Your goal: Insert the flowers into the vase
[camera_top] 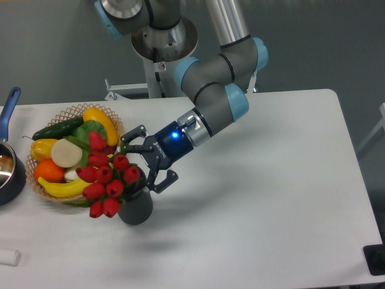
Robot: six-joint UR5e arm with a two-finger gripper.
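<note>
The dark grey vase (138, 209) stands upright on the white table, just right of the wicker basket. The flowers (107, 178), a bunch of red tulip buds with green leaves, have their stems in the vase's mouth and lean out to the left over the basket's edge. My gripper (142, 164) hovers just above and to the right of the vase mouth. It is open: one finger sits above the buds, the other beside the vase rim. The stems inside the vase are hidden.
A wicker basket (71, 111) of fruit and vegetables sits at the left, touching the tulips. A blue-handled pot (8, 170) is at the far left edge. A small white object (9, 257) lies front left. A dark block (375, 259) sits front right.
</note>
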